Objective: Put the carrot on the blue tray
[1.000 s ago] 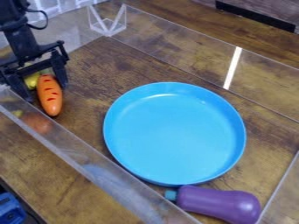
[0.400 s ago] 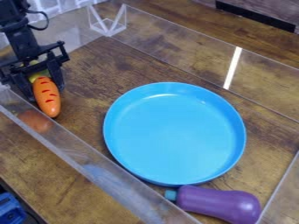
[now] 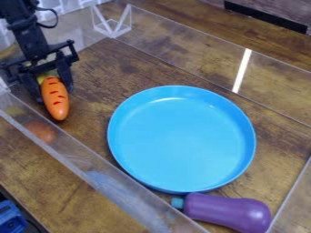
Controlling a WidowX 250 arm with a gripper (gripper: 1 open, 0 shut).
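At the upper left of the frame, the black pincer (image 3: 51,75) is clenched around the upper end of the toy carrot (image 3: 54,97), which points its orange tip toward the bottom of the frame. Dark grooves mark the carrot's side. Whether it touches the wooden worktop (image 3: 115,71) cannot be told. The round blue tray (image 3: 181,138), with its raised rim, lies right of centre, well apart from the carrot. At the lower right, a purple toy eggplant (image 3: 228,212) lies just beside the tray's lower edge. A transparent wall (image 3: 107,179) runs diagonally across the lower left, near the carrot.
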